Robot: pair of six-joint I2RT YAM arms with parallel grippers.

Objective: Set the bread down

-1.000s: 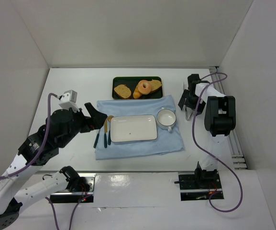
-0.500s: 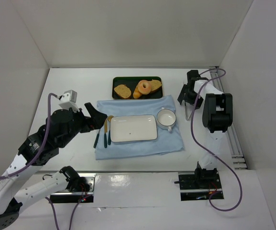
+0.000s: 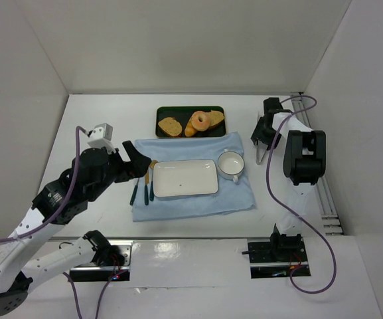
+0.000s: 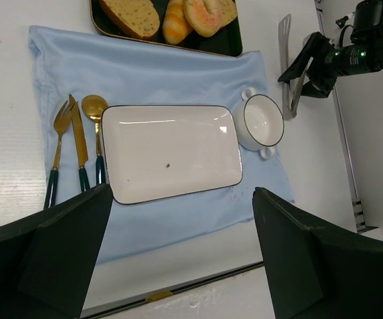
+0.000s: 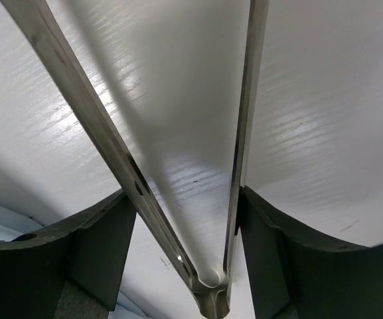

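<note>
The bread, a glazed golden ring, sits in the dark tray at the far side, overlapping a roll and a toast slice; my left wrist view cuts off its top. Bare white worktop lies open on either side of the tray. Nearer me, a wrinkled blue cloth carries a glossy white plate, a cup and gold cutlery. My left claw hovers over the cloth's left edge, fingers spread wide. My right claw, right of the cloth, is clamped on steel tongs, whose tips run out of its wrist view
</note>
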